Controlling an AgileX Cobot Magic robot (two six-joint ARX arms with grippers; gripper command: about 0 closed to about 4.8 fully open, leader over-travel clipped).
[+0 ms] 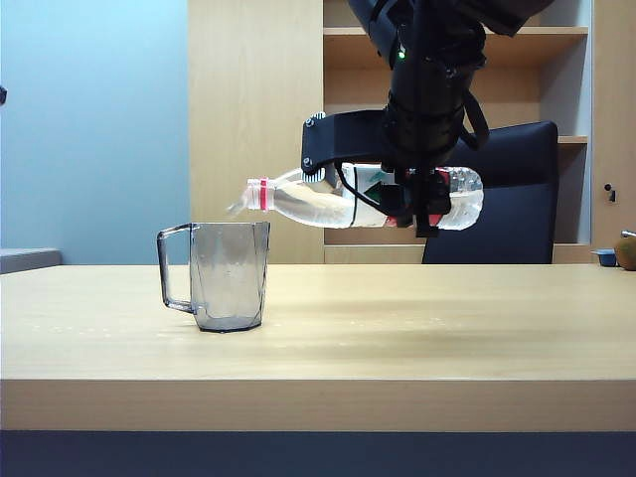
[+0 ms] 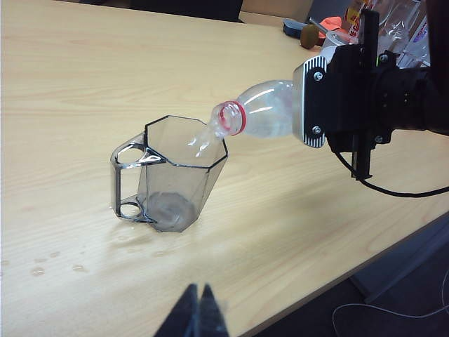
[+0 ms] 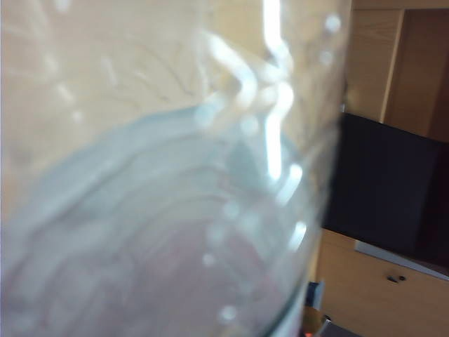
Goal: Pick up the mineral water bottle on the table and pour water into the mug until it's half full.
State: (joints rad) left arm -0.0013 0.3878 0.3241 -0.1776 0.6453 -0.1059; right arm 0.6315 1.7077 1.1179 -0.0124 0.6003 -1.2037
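Observation:
The mineral water bottle [image 1: 298, 205] lies nearly level in the air, its open red-ringed neck tipped slightly down over the mug's rim. My right gripper [image 1: 422, 204] is shut on its labelled body. A thin stream of water [image 2: 203, 144] runs from the mouth into the smoky-grey mug [image 1: 231, 273], which stands upright on the table [image 1: 447, 328] with its handle to the left. A little water lies at the bottom of the mug [image 2: 179, 175]. The bottle [image 3: 175, 210] fills the right wrist view and hides the jaws. My left gripper [image 2: 198, 309] hovers shut and empty near the table's front edge, short of the mug.
A black chair [image 1: 517, 189] and a wooden shelving cabinet [image 1: 348, 60] stand behind the table. Small items [image 1: 621, 253] sit at the far right edge. Water droplets [image 2: 38, 267] dot the tabletop near the mug. A black cable [image 2: 393, 189] hangs below the right arm.

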